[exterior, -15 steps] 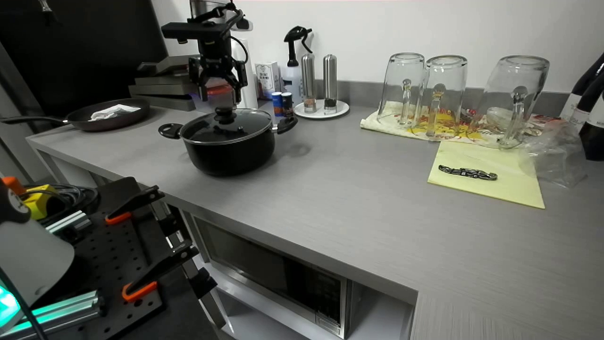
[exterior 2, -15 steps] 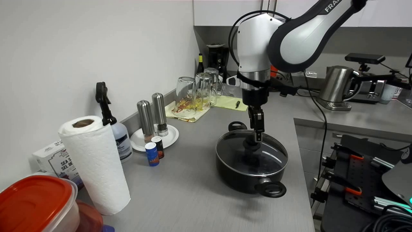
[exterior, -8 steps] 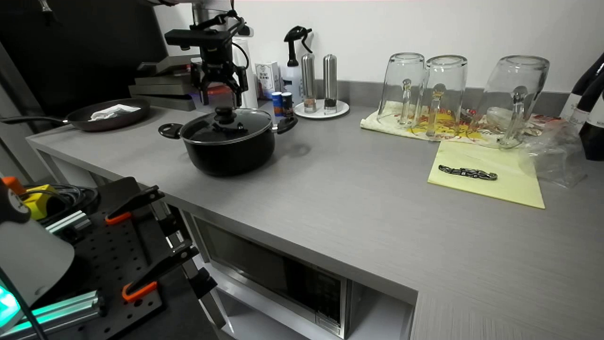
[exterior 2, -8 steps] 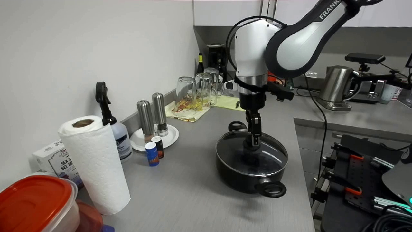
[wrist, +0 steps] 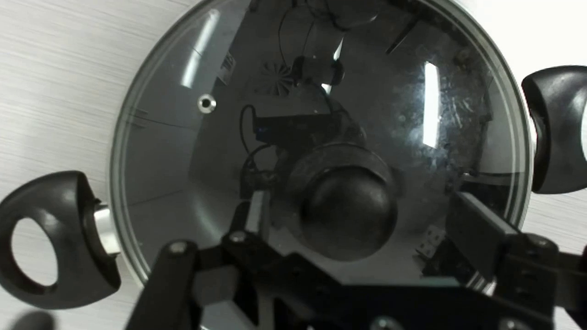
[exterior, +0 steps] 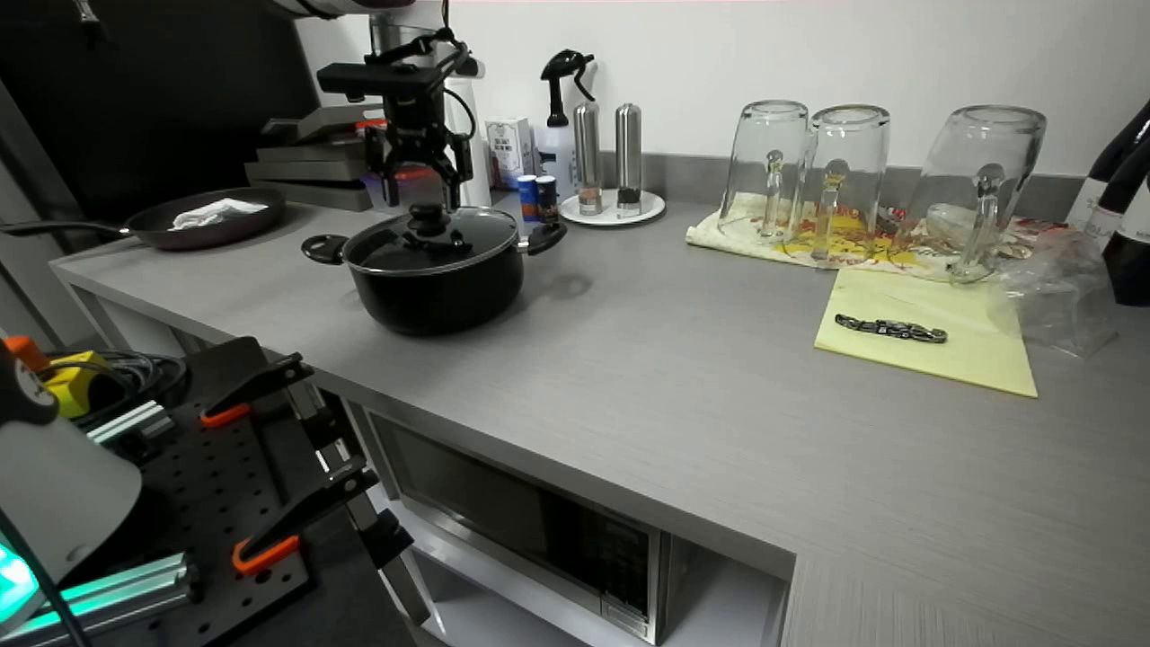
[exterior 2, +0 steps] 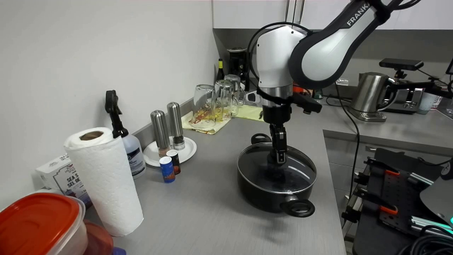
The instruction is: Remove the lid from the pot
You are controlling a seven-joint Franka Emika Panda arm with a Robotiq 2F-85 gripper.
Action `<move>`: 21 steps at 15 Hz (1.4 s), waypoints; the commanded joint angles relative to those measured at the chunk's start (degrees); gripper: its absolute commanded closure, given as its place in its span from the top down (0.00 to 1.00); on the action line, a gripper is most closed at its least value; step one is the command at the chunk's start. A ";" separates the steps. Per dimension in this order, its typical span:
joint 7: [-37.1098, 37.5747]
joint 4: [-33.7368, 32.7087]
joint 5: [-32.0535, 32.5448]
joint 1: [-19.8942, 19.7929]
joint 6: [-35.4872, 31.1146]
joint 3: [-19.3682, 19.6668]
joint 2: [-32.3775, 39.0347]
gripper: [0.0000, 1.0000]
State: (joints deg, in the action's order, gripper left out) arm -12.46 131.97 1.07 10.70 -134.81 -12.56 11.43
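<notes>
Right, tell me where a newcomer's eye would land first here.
Most likely on the white arm over the black pot on the counter; in the wrist view, the knob of the lid shows between the open jaws of the gripper. Next, perhaps, the three upside-down mugs on a cloth at the right of an exterior view, and the red-topped tub in the lower left corner of an exterior view.

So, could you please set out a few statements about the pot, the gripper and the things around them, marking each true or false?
1. The gripper is open, over the lid. True.
2. The lid is off. False: it covers the pot.
3. Both metal mills stand on a white plate. True.
4. Only one drinking vessel of glass is in view. False: there are three glass mugs.
5. The paper towel roll stands on its end. True.
</notes>
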 commanded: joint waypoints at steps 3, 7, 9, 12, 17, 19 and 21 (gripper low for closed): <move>-1.55 -1.10 -0.84 -0.30 -0.54 -0.30 1.05 0.53; -1.51 -1.54 -0.82 -0.41 -0.50 -0.30 0.95 0.25; -1.40 -1.34 -0.81 -0.48 -0.54 -0.24 0.29 0.25; -1.24 -1.00 -0.38 -0.50 0.07 -0.15 -1.35 0.25; -0.36 -0.53 0.93 -0.79 1.13 0.69 -4.77 0.25; -0.19 -0.48 1.15 -1.31 1.08 1.40 -5.96 0.25; -0.13 -0.58 0.98 -2.09 1.07 2.29 -6.81 0.25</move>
State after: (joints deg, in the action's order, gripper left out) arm -12.56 131.17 1.68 9.49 -134.75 -11.33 7.70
